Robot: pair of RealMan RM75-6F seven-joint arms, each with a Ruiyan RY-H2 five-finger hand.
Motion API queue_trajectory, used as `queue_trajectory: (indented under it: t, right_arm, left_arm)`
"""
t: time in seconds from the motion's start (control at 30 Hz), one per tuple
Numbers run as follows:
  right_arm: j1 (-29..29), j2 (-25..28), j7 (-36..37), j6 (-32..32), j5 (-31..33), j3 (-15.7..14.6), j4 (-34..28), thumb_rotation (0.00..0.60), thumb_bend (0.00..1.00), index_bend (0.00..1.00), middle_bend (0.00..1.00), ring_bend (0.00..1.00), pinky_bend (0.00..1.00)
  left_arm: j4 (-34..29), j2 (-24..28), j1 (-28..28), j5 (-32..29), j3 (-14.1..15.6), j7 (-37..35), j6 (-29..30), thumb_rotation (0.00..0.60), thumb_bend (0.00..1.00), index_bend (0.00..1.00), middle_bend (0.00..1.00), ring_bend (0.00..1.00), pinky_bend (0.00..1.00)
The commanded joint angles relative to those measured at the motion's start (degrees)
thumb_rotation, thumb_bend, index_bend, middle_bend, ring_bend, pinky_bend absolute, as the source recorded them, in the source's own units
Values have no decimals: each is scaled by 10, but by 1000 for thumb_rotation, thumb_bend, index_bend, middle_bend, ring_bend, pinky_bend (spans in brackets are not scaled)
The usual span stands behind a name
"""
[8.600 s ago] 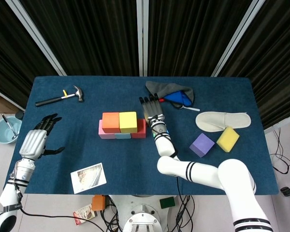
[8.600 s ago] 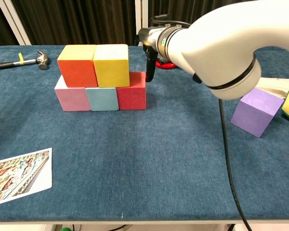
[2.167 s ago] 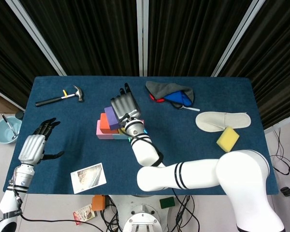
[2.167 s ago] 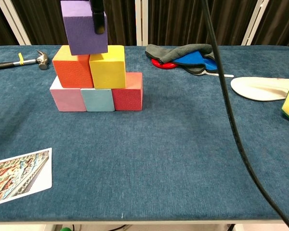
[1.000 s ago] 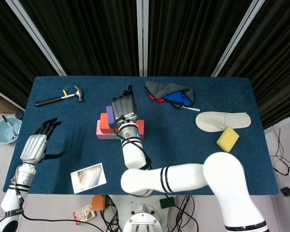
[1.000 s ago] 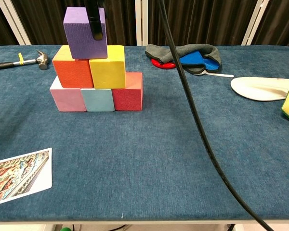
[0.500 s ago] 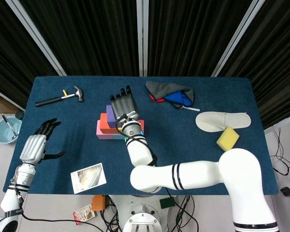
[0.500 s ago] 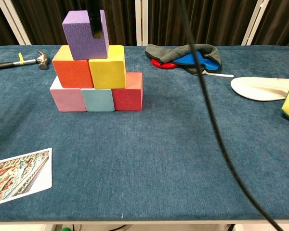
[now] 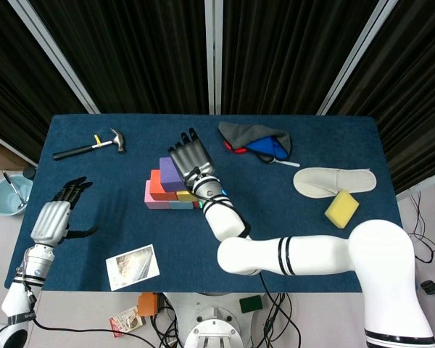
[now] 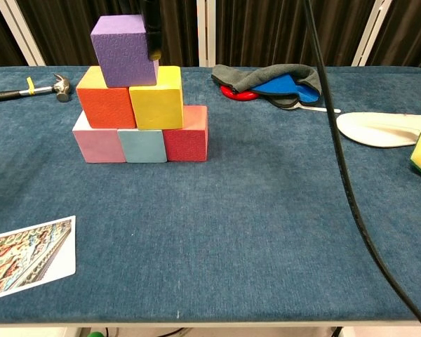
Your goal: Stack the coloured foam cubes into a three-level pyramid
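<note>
Now the purple cube (image 10: pixel 124 50) sits on top of the stack, resting across the orange cube (image 10: pixel 105 97) and the yellow cube (image 10: pixel 156 97), which stand on the pink cube (image 10: pixel 99 144), light blue cube (image 10: pixel 146 145) and red cube (image 10: pixel 190 137). It is set about midway over the orange and yellow cubes and turned slightly against the row below. The right hand (image 9: pixel 191 161) hovers over the stack with its fingers spread; in the chest view one dark fingertip (image 10: pixel 154 43) lies right at the purple cube's right face, and I cannot tell whether it touches. It appears to have let go. The left hand (image 9: pixel 54 215) hangs open and holds nothing, well apart from the cubes.

The risk lies in pulling the right hand away: a finger dragging along that face could twist or tip the light foam cube off its perch, or nudge the yellow cube sideways. A straight lift clear of the stack looks safest.
</note>
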Motion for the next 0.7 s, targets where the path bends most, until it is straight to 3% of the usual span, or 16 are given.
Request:
queue_trajectory:
  t: [0.03, 0.7]
  right_arm:
    - [7, -4, 6, 11, -3, -4, 5, 600, 0, 324, 306, 65, 0]
    - [25, -26, 34, 83, -7, -2, -8, 600, 0, 358, 369, 108, 0]
  left_arm:
    - [1, -1, 0, -1, 0, 0, -1, 595, 100, 135, 59, 31, 176]
    - [12, -5, 0, 3, 1, -11, -1, 597, 100, 134, 49, 23, 173]
